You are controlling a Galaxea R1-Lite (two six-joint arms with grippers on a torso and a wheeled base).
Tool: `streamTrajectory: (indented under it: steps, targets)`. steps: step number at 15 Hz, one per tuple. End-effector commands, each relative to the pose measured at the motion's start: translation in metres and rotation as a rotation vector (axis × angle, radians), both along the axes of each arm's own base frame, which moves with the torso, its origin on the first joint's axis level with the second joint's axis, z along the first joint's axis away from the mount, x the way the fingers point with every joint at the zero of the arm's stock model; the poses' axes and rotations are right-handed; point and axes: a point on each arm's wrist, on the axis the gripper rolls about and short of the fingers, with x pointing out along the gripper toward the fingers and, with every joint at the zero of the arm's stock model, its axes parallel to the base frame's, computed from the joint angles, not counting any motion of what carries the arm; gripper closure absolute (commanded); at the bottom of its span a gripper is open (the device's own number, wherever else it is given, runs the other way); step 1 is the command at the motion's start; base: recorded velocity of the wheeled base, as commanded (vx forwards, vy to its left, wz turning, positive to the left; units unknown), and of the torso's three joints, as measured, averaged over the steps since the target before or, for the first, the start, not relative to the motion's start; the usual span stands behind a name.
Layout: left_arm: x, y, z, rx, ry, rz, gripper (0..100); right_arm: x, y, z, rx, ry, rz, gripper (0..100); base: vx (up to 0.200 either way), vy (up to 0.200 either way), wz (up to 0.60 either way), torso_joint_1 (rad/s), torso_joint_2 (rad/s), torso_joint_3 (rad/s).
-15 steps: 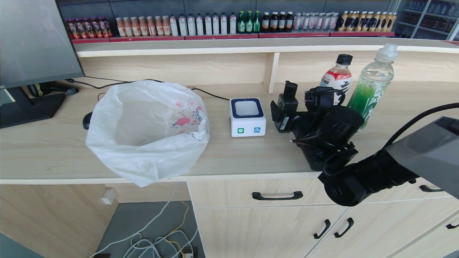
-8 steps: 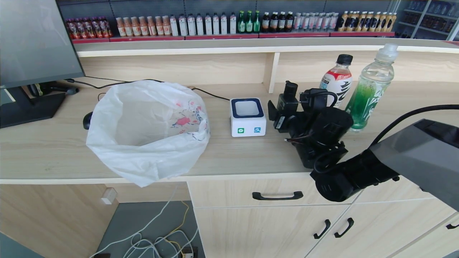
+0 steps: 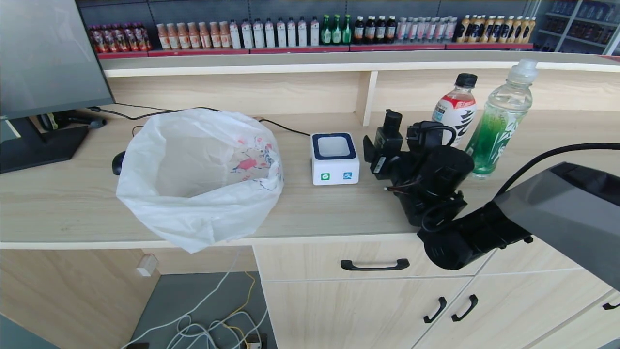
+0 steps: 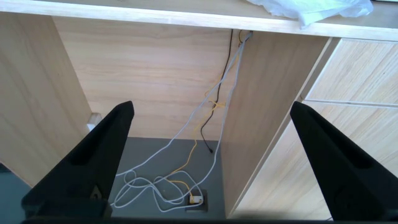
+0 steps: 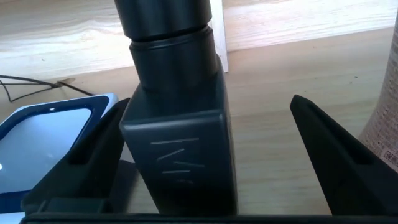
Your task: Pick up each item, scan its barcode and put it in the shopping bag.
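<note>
From the head view, my right hand sits low over the worktop with its fingers spread wide. A dark bottle stands upright between them and is not clamped. The scanner is just beside the hand, on the side toward the shopping bag. The bag lies well beyond the scanner, with its mouth open. On the hand's other side, a little farther back, stand a black-capped bottle and a green bottle, near each other.

In the left wrist view, my left hand is spread wide and holds nothing. It hangs below the worktop edge, facing the open recess where loose cables trail to the floor. A fold of the bag hangs over the worktop edge above the hand.

In the right wrist view, the dark bottle fills the space between the fingers. It is close against one finger, and I cannot tell whether they touch. A clear gap separates it from the other finger. The scanner shows just past the nearer finger.
</note>
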Motion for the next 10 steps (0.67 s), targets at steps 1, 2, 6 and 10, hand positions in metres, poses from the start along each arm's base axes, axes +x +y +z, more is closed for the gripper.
streamTrajectory:
  steps: [1,2,6,10]
  targets:
    - [0.0000,0.0000,0.0000,0.000,0.000,0.000,0,0.0003,0.0009,-0.0011,-0.001,0.002,0.002,0,0.000,0.000,0.00,0.000,0.00,0.000]
    - [0.0000,0.0000,0.0000,0.000,0.000,0.000,0,0.0006,0.0003,-0.0011,-0.001,0.002,0.002,0,0.000,0.000,0.00,0.000,0.00,0.000]
    - [0.0000,0.0000,0.0000,0.000,0.000,0.000,0,0.0022,-0.0004,-0.0045,-0.005,0.011,-0.003,100,0.000,0.000,0.00,0.000,0.00,0.000]
    - [0.0000,0.0000,0.0000,0.000,0.000,0.000,0,0.0017,0.0001,-0.0039,0.002,0.009,0.001,100,0.000,0.000,0.00,0.000,0.00,0.000]
